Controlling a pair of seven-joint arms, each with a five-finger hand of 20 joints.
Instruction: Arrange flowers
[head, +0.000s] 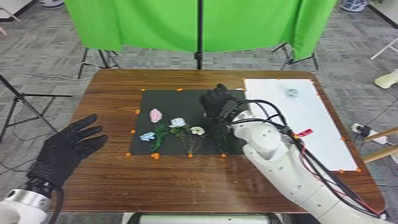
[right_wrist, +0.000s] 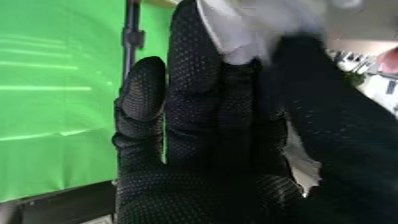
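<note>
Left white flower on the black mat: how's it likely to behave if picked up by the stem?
The white flower looks light, given its small bloom and thin stem. Probably floppy held low, since the stem is so slender. Likely head-heavy, with the bloom far wider than the stem.

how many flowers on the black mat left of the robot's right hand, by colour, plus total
pink flower: 1
blue flower: 1
whitish flowers: 2
total: 4
</note>
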